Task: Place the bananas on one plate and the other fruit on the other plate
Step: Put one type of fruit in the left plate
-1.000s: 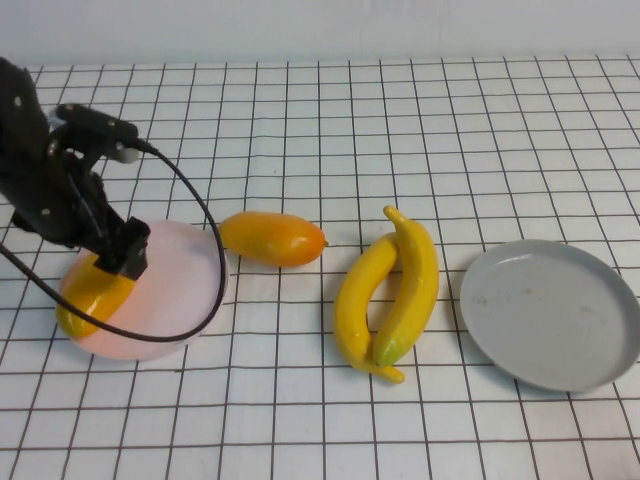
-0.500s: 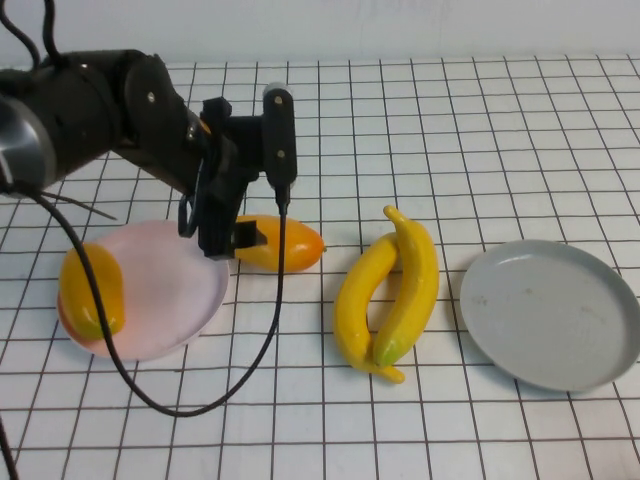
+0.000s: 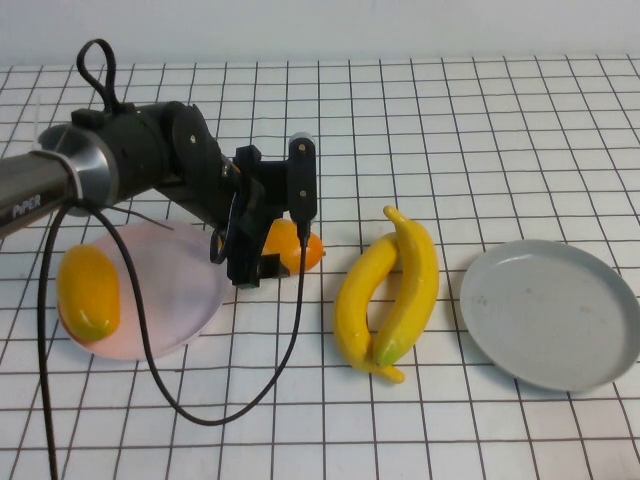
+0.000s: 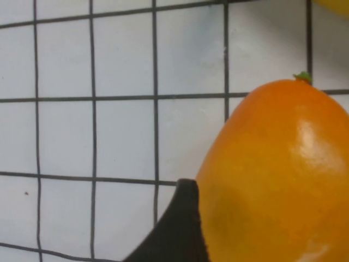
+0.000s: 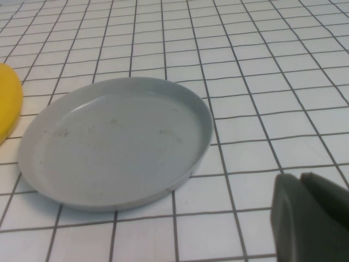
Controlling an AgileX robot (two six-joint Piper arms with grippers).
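High view: the left hand (image 3: 258,262) hangs low over the gridded worktop (image 3: 480,140), just to the right of the pink plate (image 3: 175,290), and it covers most of an orange mango (image 3: 305,248) that lies between that plate and the bananas (image 3: 385,290). Only the right end of this mango shows past the hand. Whether the left hand is spread or closed on it, I cannot tell: the arm hides the fingertips here. In the left wrist view the same mango (image 4: 278,174) fills the lower right, with a small green stem nub at its tip, and one dark finger (image 4: 182,229) stands just beside its flank; I cannot tell if they touch.

A second mango (image 3: 88,292) lies on the left part of the pink plate, yellow-orange with a greenish lower end. The two bananas rest side by side on the worktop, touching along their length, the right one with a green tip at its near end. The grey plate (image 3: 552,312) sits well to their right with nothing on it.

The right hand (image 5: 311,221) shows only in the right wrist view, as dark fingers pressed together near the grey plate (image 5: 117,139), holding nothing. A sliver of a banana (image 5: 8,106) shows at that picture's edge.
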